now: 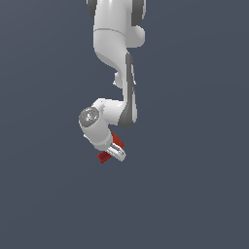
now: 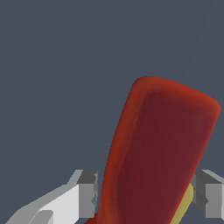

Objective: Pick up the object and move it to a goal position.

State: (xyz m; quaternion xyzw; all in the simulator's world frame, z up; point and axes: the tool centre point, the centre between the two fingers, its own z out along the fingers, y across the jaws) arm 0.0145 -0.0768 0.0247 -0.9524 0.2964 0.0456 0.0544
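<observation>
The object [image 1: 102, 156] is a small red-orange piece that pokes out from under my white gripper [image 1: 116, 151] in the exterior view, below the bent arm. In the wrist view the object [image 2: 162, 148] fills the space between my two grey fingertips [image 2: 87, 192], with a bit of yellow showing beside the other finger. Both fingers press against its sides, so my gripper [image 2: 146, 194] is shut on it. Most of the object is hidden behind my gripper in the exterior view.
A plain dark blue-grey surface [image 1: 194, 194] fills the background in both views. No other objects or edges show.
</observation>
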